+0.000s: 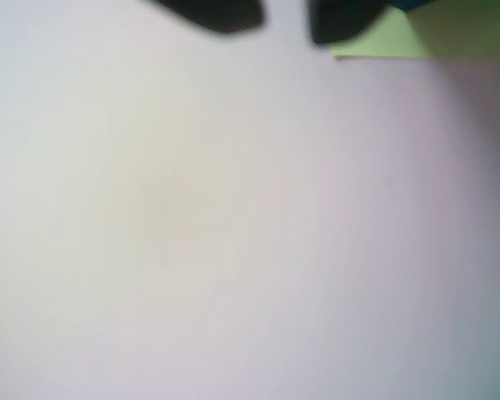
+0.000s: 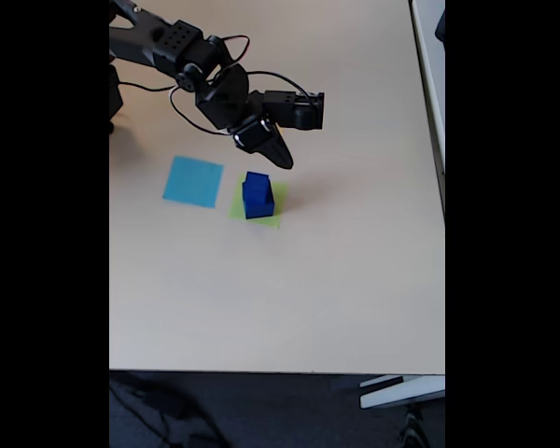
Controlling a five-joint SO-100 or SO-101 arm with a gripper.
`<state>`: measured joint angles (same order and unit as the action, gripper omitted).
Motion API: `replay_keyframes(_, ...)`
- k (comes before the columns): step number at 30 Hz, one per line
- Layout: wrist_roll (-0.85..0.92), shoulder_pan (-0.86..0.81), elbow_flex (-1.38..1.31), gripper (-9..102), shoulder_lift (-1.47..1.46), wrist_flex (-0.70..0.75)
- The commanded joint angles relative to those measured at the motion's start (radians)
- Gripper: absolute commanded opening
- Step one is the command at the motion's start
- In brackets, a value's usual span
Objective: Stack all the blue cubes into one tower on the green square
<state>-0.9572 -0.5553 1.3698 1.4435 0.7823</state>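
In the fixed view, the blue cubes stand stacked as a short tower on the green square, a smaller cube resting on a larger one; how many cubes the tower holds cannot be told. The green square lies on the pale desk, just right of a flat light-blue paper square. The black arm reaches in from the far left, and its tool hangs just beyond the tower's far right side, pointing down, not touching it. In the blurred wrist view, the tool shows two dark fingertips with a clear gap of bare desk between them, yet the jaws are shut and hold nothing. A corner of the green square appears at the upper right there, with a sliver of blue above it.
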Motion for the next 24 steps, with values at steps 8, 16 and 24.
replay_keyframes(8, 0.028, -0.084, -0.060, 0, -0.014, 0.021)
replay_keyframes(16, 0.055, -0.173, -0.075, 0, -0.124, 0.012)
replay_keyframes(24, 0.080, -0.198, -0.086, 0, -0.193, -0.006)
